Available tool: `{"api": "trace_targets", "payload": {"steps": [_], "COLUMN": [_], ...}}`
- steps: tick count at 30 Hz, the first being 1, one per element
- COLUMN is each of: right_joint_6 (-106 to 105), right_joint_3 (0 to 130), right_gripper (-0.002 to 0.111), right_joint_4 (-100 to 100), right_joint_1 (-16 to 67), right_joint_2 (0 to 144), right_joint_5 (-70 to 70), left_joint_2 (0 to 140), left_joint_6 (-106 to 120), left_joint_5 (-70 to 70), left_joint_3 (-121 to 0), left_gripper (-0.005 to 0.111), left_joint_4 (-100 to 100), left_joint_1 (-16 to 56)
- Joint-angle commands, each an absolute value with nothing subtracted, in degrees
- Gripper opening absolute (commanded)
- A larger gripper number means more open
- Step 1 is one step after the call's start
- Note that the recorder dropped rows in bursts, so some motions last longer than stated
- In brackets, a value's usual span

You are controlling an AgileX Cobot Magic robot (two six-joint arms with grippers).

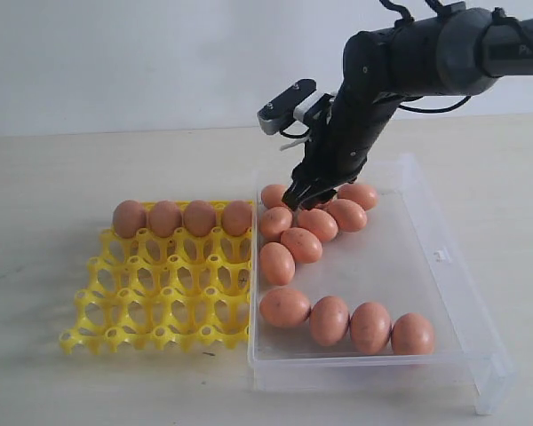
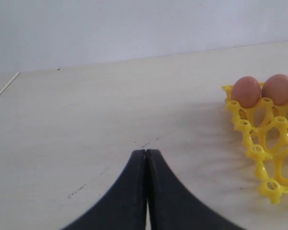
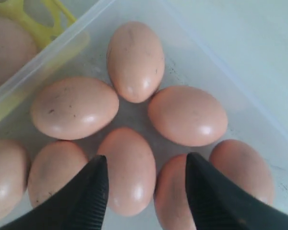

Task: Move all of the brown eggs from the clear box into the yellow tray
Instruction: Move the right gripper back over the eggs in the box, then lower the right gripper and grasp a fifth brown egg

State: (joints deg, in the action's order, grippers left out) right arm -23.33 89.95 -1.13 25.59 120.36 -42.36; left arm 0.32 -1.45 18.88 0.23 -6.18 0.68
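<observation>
We held our right gripper (image 3: 146, 162) with its fingers spread just above the cluster of brown eggs (image 1: 301, 244) at the far end of the clear box (image 1: 444, 266) — poised, we judged, to straddle one. Our left gripper (image 2: 146, 153) sat pinched together and empty over the table (image 2: 86, 134) beside the yellow tray (image 1: 160, 306), out of the way — four eggs filled the tray's far row.

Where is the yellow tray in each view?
Exterior: yellow tray sits beside the clear box, on the left arm's side.
Left wrist: one corner, beyond the shut left fingers.
Right wrist: a sliver behind the clear box's wall.
Shared landmark: brown eggs seated in the tray.
</observation>
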Motion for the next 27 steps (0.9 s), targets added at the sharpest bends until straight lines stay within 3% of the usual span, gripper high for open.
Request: {"api": "trace_targets", "payload": {"steps": [1, 23, 25, 27], "right_joint_6": [-24.6, -24.0, -23.9, -23.9], "right_joint_3": [93.0, 94.2, 94.2, 94.2], "right_gripper": [0.048, 0.048, 0.045, 0.031], "right_joint_4": [-1.4, -1.1, -1.1, -1.1], "right_joint_1": [26.7, 28.2, 28.3, 28.3], "right_joint_2": [122.8, 130.0, 130.2, 130.2], "right_joint_5": [-43.6, -45.5, -45.9, -46.7], "left_joint_2": [0.0, 0.0, 0.0, 0.0], "left_joint_6": [-1.7, -1.7, -1.7, -1.7], "left_joint_5": [18.3, 18.3, 18.3, 18.3], "left_joint_3": [0.0, 0.0, 0.0, 0.0], "left_gripper": [0.0, 0.0, 0.0, 0.0], "left_joint_4": [-6.0, -6.0, -6.0, -6.0], "left_joint_1": [0.6, 0.6, 0.6, 0.6]}}
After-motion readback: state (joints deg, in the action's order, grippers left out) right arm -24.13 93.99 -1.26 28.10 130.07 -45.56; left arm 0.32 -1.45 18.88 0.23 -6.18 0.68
